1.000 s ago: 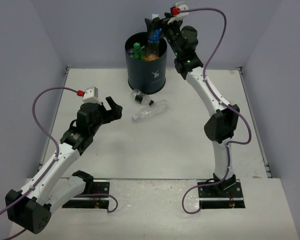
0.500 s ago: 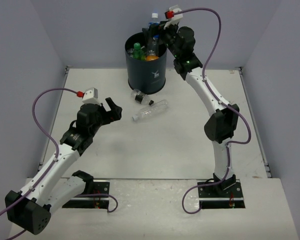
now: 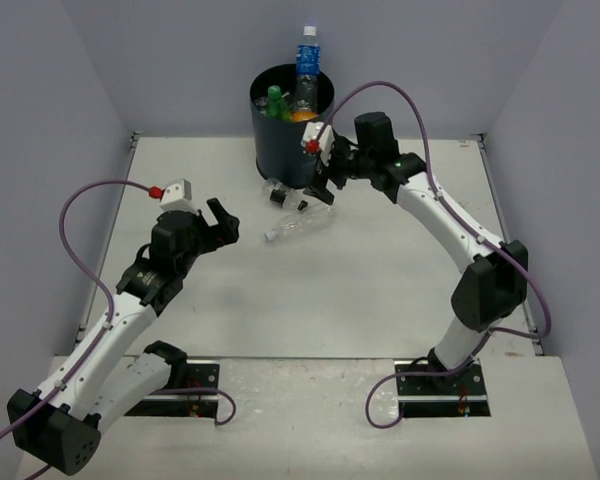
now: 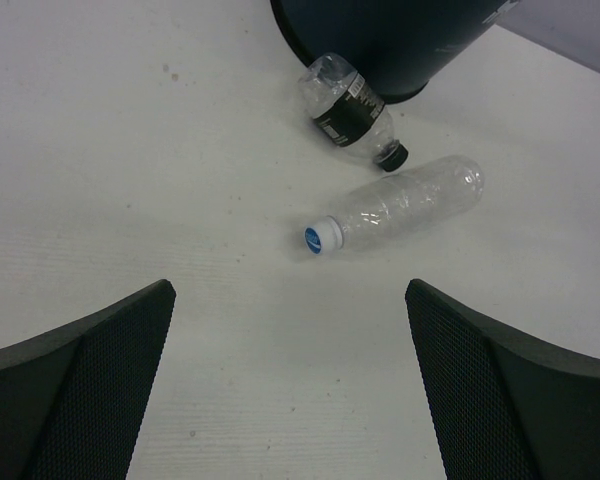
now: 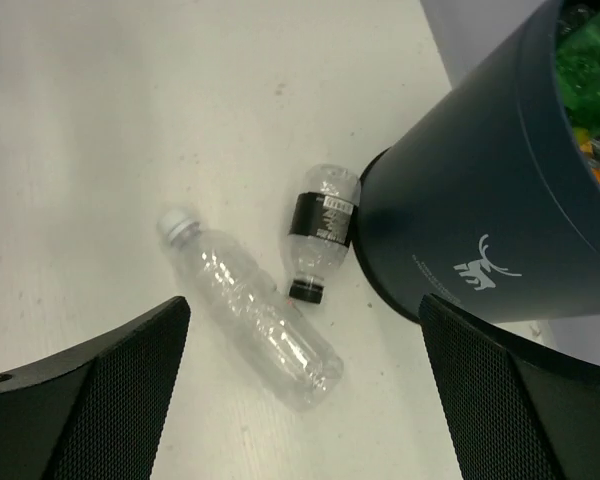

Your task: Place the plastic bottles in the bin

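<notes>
My L fingers are spread wide and empty, well above the bench. R fingers are also wide apart, gripping nothing, near the bin. Black-capped bottle lies right at the bin's foot, w/ the clear white-capped bottle lying just beside it. Blue-labelled bottle sticks up out of the bin; green bottle is inside.

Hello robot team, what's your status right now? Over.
Left end effector and right end effector open, empty. Black-labelled bottle and plain clear bottle lying beside bin. Other bottles inside. Nothing blocking them.
</notes>
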Controlling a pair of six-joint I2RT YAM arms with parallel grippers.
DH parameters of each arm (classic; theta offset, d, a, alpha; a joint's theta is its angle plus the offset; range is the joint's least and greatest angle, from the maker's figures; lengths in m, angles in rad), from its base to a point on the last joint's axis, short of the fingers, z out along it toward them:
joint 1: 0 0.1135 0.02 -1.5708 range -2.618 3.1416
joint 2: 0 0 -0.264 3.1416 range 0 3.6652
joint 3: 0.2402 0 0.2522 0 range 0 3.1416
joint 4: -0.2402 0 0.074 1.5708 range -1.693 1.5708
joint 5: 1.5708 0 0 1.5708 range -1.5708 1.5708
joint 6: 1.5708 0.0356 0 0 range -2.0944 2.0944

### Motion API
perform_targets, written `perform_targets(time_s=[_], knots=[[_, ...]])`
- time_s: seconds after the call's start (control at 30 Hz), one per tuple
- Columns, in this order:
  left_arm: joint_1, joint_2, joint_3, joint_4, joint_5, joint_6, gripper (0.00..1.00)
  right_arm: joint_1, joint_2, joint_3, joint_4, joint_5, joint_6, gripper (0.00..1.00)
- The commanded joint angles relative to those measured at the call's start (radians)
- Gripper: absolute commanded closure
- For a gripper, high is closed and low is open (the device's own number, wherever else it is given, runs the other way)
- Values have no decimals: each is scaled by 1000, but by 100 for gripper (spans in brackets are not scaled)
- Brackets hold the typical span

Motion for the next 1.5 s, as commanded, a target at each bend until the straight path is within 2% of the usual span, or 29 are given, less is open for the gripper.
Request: perform_targets(time_s=[0.0, 0.1, 0.17, 0.27, 0.37, 0.63, 0.8, 0.93, 0.97, 1.1, 1.27, 1.37, 1.47], knots=[[7, -24, -9, -31, -27, 0, 0, 18, -43, -16, -210, -79, -262, 1], [7, -30, -2, -64, -38, -4, 0, 66, 18, -19, -301, 10, -276, 1], [7, -50, -5, -69, -46, -7, 0, 117, 62, -72, -232, 177, -281, 1], [5, -71, -11, -69, -55, -6, 0, 152, 70, -192, -39, 296, -313, 1], [6, -81, -13, -76, -65, -3, 0, 160, 98, -210, 77, 285, -335, 1], [6, -74, -14, -75, -67, -1, 0, 161, 310, -90, 96, 395, -342, 1], [7, -76, -20, -69, -69, 2, 0, 161, 361, -113, 183, 466, -344, 1], [5, -67, -17, -66, -67, 3, 0, 160, 384, -91, 187, 488, -331, 2], [6, -66, -17, -67, -69, 3, 0, 160, 385, -90, 188, 493, -328, 4], [6, -66, -16, -72, -69, 2, 0, 165, 393, -73, 194, 533, -304, 23], [7, -75, -14, -74, -73, -1, 0, 165, 346, -116, 232, 535, -289, 56], [7, -78, -14, -74, -72, -1, 0, 165, 297, -131, 219, 530, -278, 69], [7, -80, -13, -73, -64, -2, 0, 165, 222, -169, 217, 502, -260, 74]])
